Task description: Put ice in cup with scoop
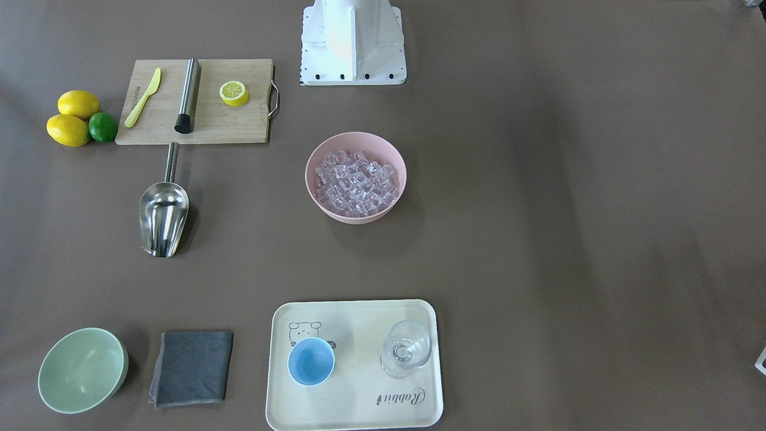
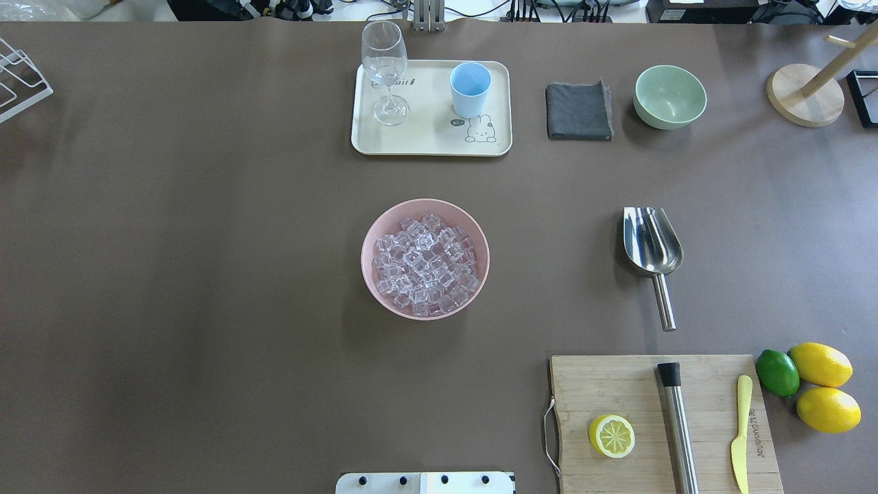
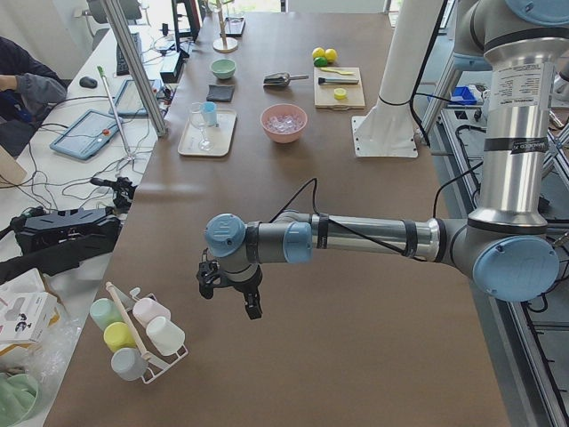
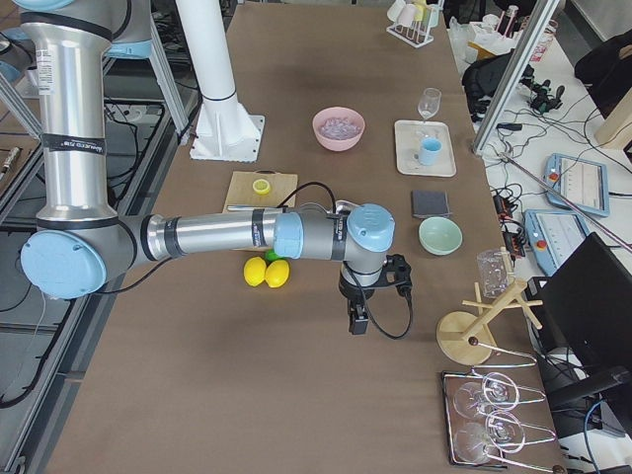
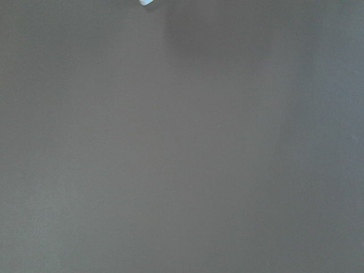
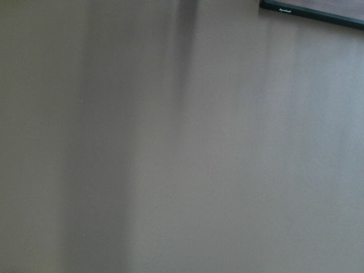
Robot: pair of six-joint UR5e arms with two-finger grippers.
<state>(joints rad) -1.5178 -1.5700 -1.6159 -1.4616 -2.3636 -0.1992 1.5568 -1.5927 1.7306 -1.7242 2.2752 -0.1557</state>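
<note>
Pickup is pending: the scoop (image 2: 652, 241) is lying ungrasped at three o'clock of the ice (image 2: 425, 259), overhead. The left gripper (image 3: 228, 298) and right gripper (image 4: 380, 301) are open. The next move is calling for a grasp on the scoop's handle.

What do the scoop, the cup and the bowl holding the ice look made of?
The scoop: polished steel, by its mirror-like reflections. The cup: matte light-blue, likely plastic or fibre composite; no glare. The pink bowl: same matte look. The ice: clear, glassy cubes, possibly acrylic.
</note>
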